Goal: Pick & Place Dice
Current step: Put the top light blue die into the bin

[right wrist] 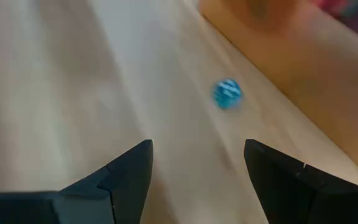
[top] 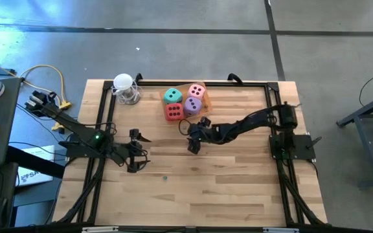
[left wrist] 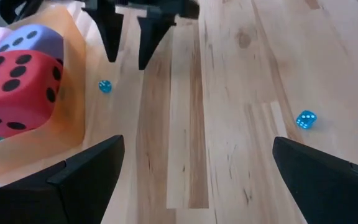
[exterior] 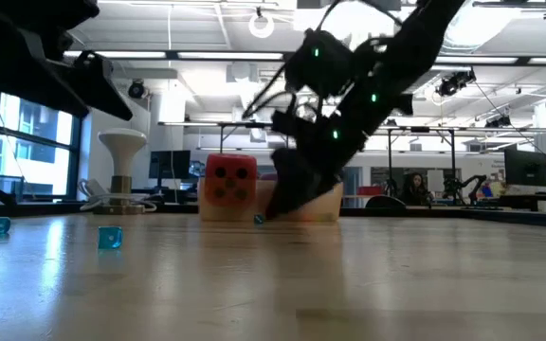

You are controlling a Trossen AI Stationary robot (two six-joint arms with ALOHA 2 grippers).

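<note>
Hovering with right gripper (right wrist: 194, 168) spread wide, we risk knocking the tiny blue die (right wrist: 227, 93) ahead, just beside the tray (right wrist: 303, 56).

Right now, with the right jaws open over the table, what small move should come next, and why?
Probably ease the right gripper forward and down until its open jaws straddle the small blue die: it lies just ahead of them, untouched, close beside the orange tray. The left gripper waits open over the table's left side.
</note>
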